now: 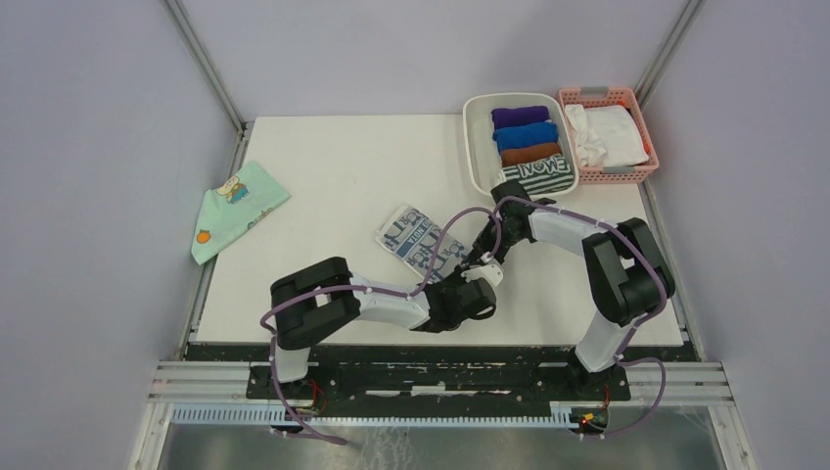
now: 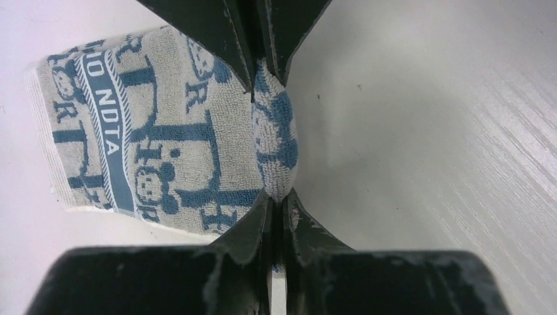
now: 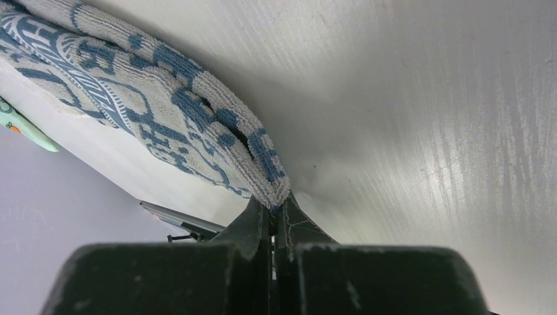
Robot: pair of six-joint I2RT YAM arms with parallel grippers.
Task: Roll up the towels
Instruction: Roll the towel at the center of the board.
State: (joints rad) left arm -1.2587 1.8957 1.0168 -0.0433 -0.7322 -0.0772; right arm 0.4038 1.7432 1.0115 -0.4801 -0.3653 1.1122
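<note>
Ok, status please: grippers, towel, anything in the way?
Left gripper shut on blue-grey towel edge. Right gripper shut on same edge. Not rolled yet. Nothing in the way.

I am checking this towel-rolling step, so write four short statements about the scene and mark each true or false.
1. The left gripper is shut on the blue-grey patterned cloth towel. True.
2. The right gripper hangs open. False: it is shut on that towel's edge.
3. The dark green-and-white striped towel sits in the white plastic bin beside the brown cloth roll. True.
4. The mint-green cartoon-print cloth lies in the pink basket. False: it lies on the white table, far left.
</note>
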